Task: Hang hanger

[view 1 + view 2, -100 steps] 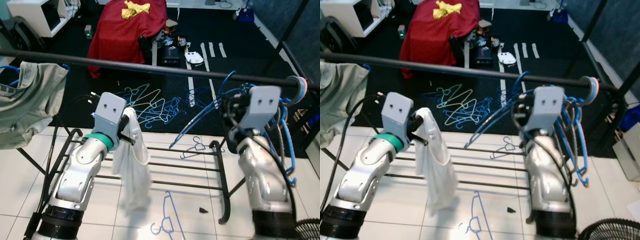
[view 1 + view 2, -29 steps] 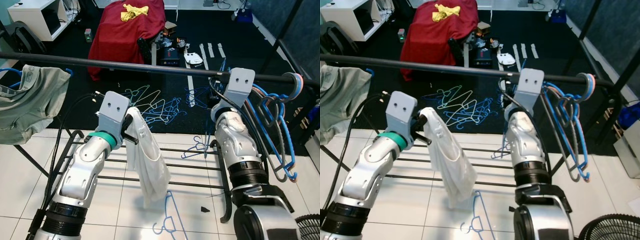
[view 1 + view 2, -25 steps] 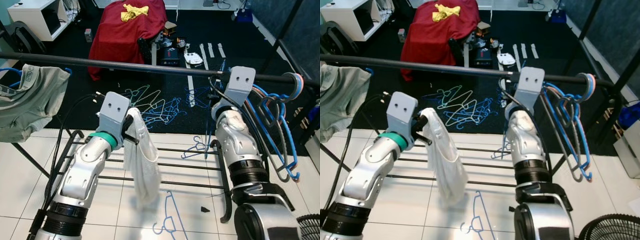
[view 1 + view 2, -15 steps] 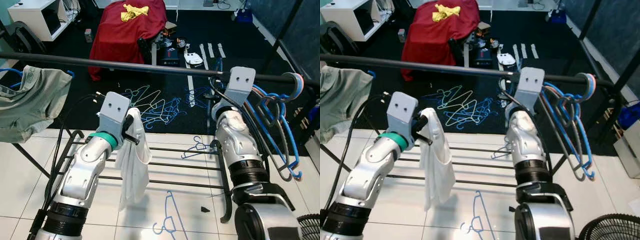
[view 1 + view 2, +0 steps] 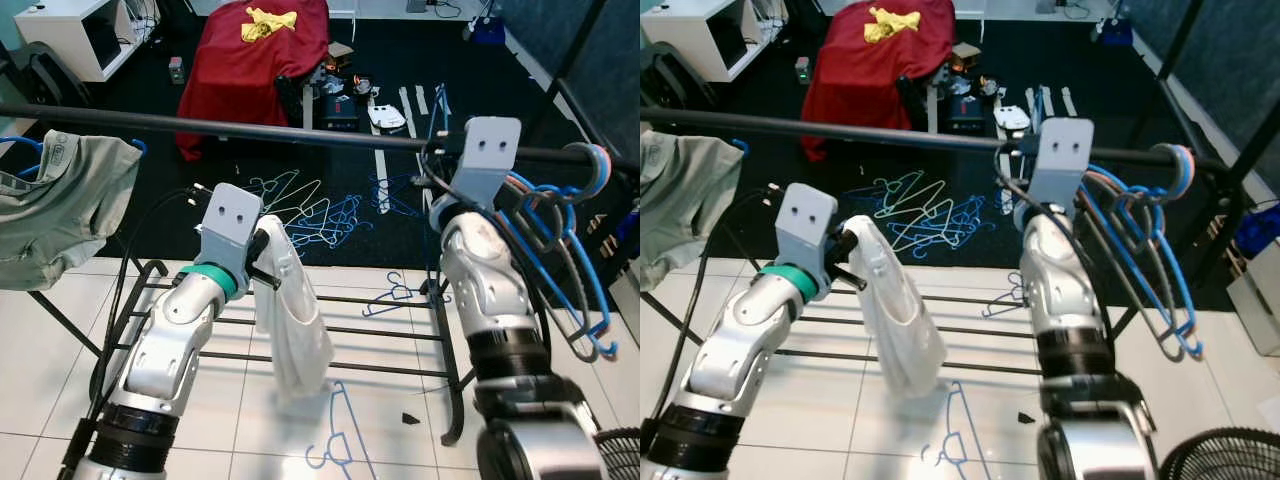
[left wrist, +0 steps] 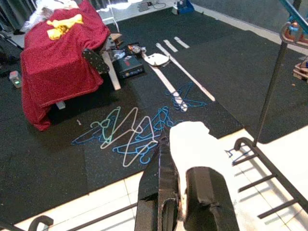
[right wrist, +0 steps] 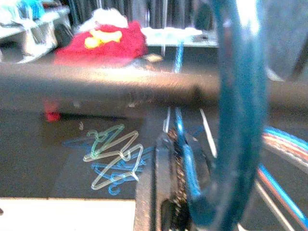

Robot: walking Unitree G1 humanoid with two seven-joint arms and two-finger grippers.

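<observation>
Right pincer (image 7: 180,159), clenched on blue hanger (image 7: 239,96), now raised toward rail (image 5: 300,133); left pincer (image 6: 180,192) still gripping white cloth (image 5: 295,320).

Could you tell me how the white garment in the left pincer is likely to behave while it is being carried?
The white garment is probably floppy: it hangs limp below the left pincer, with folds and no shape of its own. It looks thin, so it is likely light and apt to swing. Pinched at one top edge only, it might slip if tugged.
</observation>
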